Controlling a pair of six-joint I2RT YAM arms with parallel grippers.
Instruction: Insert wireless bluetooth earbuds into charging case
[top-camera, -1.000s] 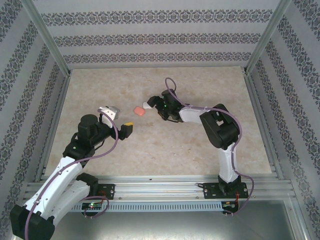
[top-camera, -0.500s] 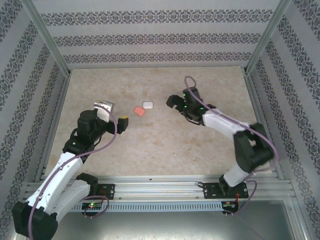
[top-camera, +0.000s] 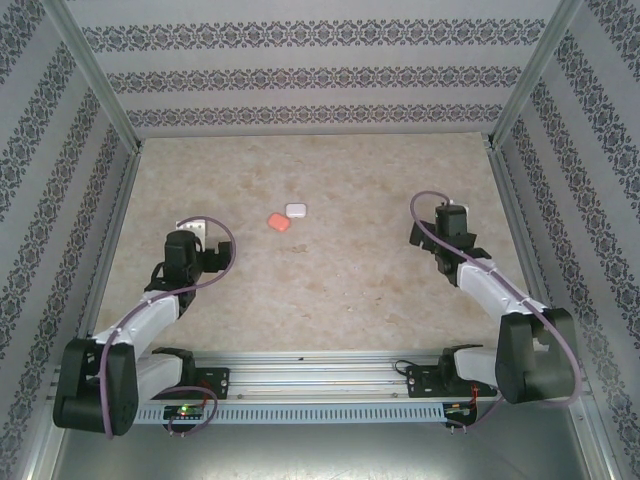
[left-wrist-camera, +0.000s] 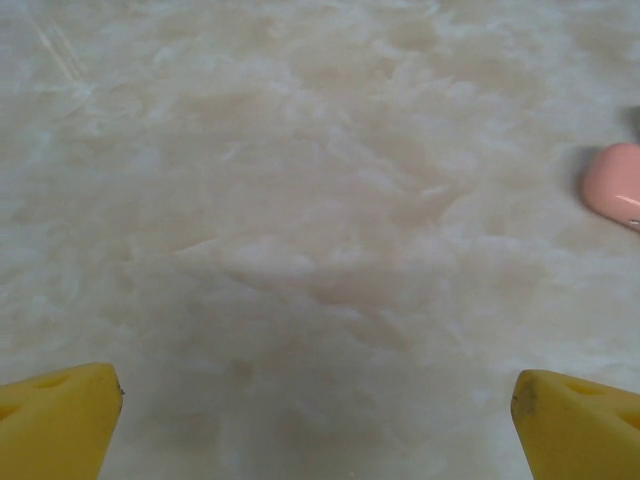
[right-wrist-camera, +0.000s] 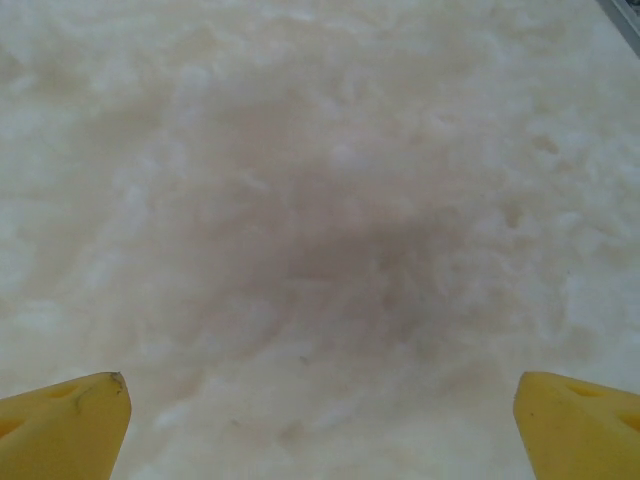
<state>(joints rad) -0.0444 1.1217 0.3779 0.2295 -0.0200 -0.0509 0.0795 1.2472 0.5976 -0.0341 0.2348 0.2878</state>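
An orange-red charging case (top-camera: 279, 222) and a white charging case (top-camera: 295, 210) lie side by side, lids closed, on the marbled tabletop (top-camera: 330, 280). The earbuds are hidden or out of view. My left gripper (top-camera: 207, 250) sits drawn back at the left, well short of the cases. It is open, yellow fingertips (left-wrist-camera: 55, 420) spread wide over bare table around the left gripper (left-wrist-camera: 318, 430). The orange-red case (left-wrist-camera: 615, 185) peeks in at that view's right edge. My right gripper (top-camera: 422, 236) hangs far right of the cases. The right gripper (right-wrist-camera: 320, 430) is open and holds nothing.
Aluminium frame rails (top-camera: 110, 230) and patterned walls enclose the table on three sides. The arms' base rail (top-camera: 320, 375) runs along the near edge. A frame corner (right-wrist-camera: 625, 15) shows at the top right of the right wrist view.
Both arms have pulled away from the cases, left arm back and left, right arm far to the right. The white case, earlier at the right gripper, now lies free.
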